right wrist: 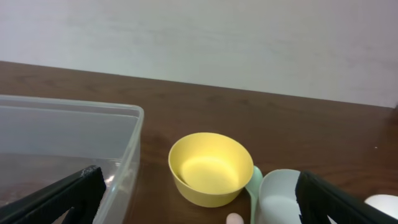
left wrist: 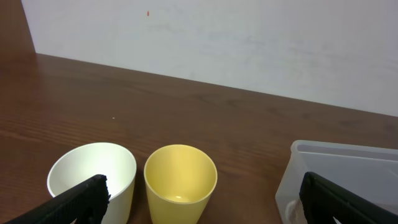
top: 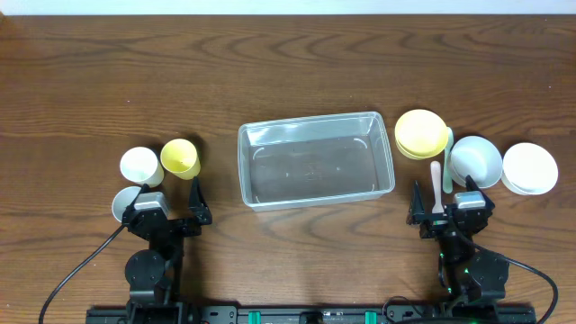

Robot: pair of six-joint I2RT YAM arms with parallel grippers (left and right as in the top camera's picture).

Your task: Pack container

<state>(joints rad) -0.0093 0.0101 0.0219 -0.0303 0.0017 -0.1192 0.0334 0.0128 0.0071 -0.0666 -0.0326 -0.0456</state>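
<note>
container: clear rectangular plastic container [top: 315, 160], empty, mid-table where both arms likely reach | left gripper [top: 166, 200]: spread, empty, facing tall yellow plastic cup [left wrist: 180, 180] | right gripper [top: 447, 200]: spread, empty, facing round yellow plastic bowl [right wrist: 211, 168] | judgement: items staged per side, packing not begun

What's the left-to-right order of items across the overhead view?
white cup → yellow cup → container → yellow bowl → first white bowl → second white bowl. Left out because they overlap neighbours: greyish cup, pink spoon, green spoon.
</note>
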